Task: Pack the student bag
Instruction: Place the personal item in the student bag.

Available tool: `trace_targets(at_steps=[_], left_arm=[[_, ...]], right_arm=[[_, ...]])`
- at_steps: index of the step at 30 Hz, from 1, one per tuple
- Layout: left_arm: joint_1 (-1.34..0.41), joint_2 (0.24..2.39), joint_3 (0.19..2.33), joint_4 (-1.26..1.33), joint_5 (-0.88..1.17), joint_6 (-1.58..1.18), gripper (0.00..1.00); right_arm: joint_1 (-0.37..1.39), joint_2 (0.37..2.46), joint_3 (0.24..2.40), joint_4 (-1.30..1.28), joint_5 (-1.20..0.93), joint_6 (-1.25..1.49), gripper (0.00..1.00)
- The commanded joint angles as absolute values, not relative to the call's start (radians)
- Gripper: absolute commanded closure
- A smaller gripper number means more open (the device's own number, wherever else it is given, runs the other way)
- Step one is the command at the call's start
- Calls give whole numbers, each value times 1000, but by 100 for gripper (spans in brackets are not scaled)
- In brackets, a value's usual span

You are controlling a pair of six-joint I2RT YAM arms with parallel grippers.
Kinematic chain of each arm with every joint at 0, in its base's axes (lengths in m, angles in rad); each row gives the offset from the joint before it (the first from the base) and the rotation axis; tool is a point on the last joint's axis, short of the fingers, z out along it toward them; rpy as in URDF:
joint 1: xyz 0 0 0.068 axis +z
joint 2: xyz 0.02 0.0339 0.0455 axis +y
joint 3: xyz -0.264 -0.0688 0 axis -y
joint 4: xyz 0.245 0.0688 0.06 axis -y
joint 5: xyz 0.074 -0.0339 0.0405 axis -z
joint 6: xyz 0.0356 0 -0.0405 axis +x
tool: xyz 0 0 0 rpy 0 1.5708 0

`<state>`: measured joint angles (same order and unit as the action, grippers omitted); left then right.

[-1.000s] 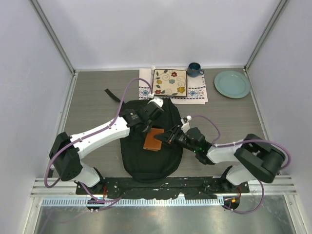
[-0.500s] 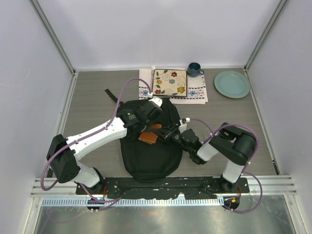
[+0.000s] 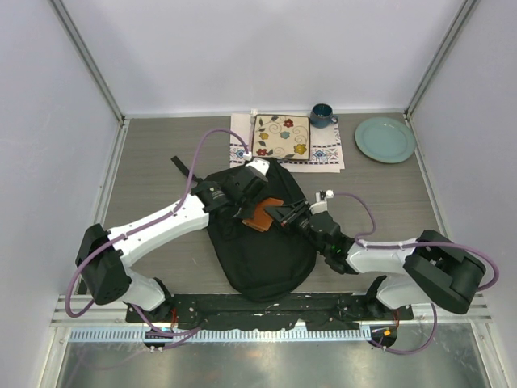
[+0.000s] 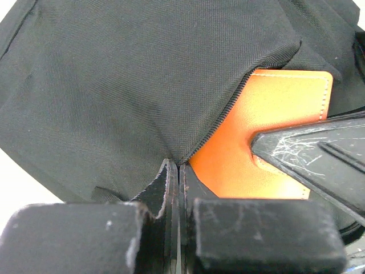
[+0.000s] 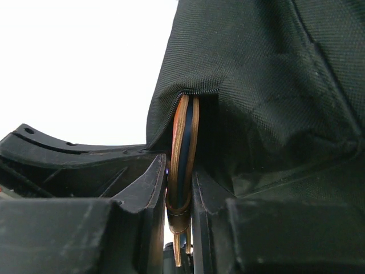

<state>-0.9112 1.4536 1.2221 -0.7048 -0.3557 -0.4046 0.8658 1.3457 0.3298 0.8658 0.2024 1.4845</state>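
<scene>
The student bag [image 3: 262,255] lies black and rounded in the middle of the table, and its fabric [image 4: 125,85] fills the left wrist view. My left gripper [image 3: 244,210] is shut on the bag's zipper edge [image 4: 180,166] and holds the opening up. My right gripper [image 3: 280,216] is shut on a flat orange-brown leather case [image 3: 261,215], pinching its spine [image 5: 181,188]. The case [image 4: 268,125] sits partly under the lifted flap, at the mouth of the bag [image 5: 268,85]. A right finger [image 4: 319,157] lies across it.
At the back lie a floral square [image 3: 282,136] on a patterned mat [image 3: 326,155], a dark blue cup [image 3: 321,115] and a pale green plate [image 3: 384,139]. A black strap [image 3: 184,164] trails off the bag's upper left. Enclosure walls stand on three sides.
The right arm has pushed the leather case up and back into the bag's opening. The left gripper has stayed shut on the edge, and the bag has turned and slid toward the lower right.
</scene>
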Motion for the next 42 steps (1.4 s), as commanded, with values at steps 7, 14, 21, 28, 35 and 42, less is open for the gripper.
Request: trace_targets(at_steps=[7, 14, 21, 28, 35, 42], left_arm=[[-913, 1430, 1273, -710, -299, -456, 100], [-913, 1416, 1273, -727, -276, -456, 100], [-913, 1407, 1272, -726, -253, -463, 100], [-913, 1407, 1282, -750, -278, -451, 100], [-913, 1373, 1276, -724, -207, -440, 100], [-911, 1339, 1267, -741, -210, -407, 100]], right_arm=[[953, 1437, 364, 946, 410, 1427, 100], [954, 1505, 394, 1101, 484, 1361, 100], [953, 1502, 448, 1086, 552, 1302, 100], [951, 1563, 431, 1258, 482, 1328, 100], [951, 1607, 504, 1189, 451, 1266, 100], [956, 1762, 617, 1149, 376, 1203, 100]])
